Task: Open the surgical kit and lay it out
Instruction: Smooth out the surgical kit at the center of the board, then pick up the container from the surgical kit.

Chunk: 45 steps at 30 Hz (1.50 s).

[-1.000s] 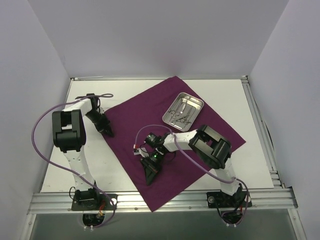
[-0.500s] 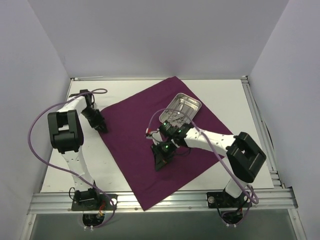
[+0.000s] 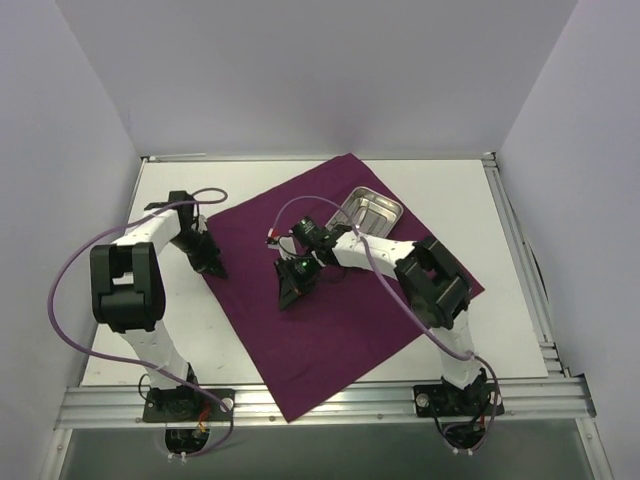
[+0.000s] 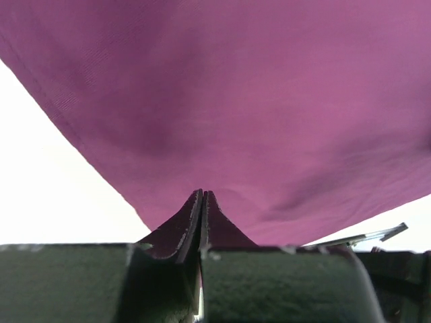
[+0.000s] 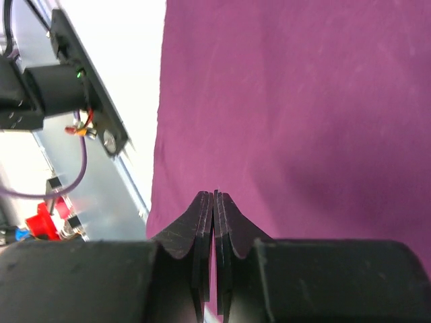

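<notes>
The dark purple cloth wrap (image 3: 340,320) lies spread flat as a diamond on the white table. On its far corner sits the steel tray (image 3: 385,211), partly covered by my right arm, and I cannot make out the instruments in it. My left gripper (image 3: 217,268) is at the cloth's left edge. In the left wrist view this gripper (image 4: 203,192) is shut, and the cloth (image 4: 236,87) puckers up to its tips. My right gripper (image 3: 285,297) hovers over the cloth's middle left. In the right wrist view it (image 5: 214,194) is shut with nothing held, the cloth (image 5: 303,101) below it.
White walls enclose the table on three sides. An aluminium rail (image 3: 320,400) runs along the near edge, with both arm bases bolted to it. The rail (image 5: 101,161) and the left arm's base (image 5: 47,87) show in the right wrist view. A purple cable (image 3: 75,260) loops beside the left arm.
My right gripper has swept from the cloth's near middle toward the far left. My left gripper opened a little, then shut again at the left edge. The cloth's near corner shifted slightly left.
</notes>
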Each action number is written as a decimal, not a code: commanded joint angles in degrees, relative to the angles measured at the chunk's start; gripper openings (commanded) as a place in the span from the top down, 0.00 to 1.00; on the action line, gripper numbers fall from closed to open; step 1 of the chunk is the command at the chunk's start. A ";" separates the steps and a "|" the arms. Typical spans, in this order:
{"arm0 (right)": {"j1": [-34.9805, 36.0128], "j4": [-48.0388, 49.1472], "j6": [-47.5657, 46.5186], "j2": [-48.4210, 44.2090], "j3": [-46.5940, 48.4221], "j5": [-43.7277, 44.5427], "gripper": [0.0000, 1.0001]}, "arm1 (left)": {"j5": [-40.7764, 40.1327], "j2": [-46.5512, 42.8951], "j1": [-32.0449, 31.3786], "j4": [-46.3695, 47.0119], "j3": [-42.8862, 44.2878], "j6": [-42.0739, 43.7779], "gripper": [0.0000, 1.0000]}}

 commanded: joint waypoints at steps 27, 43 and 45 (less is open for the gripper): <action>-21.20 -8.19 7.79 -30.43 -26.03 16.93 0.94 | -8.40 1.54 2.51 -2.43 3.36 3.78 0.90; -33.51 -15.31 13.25 -10.76 5.53 38.65 0.31 | 4.08 -1.98 -8.13 6.43 11.81 10.63 0.38; -34.30 -15.67 13.16 -8.66 7.90 39.18 0.29 | 4.26 -3.21 -8.22 7.75 11.72 11.42 0.36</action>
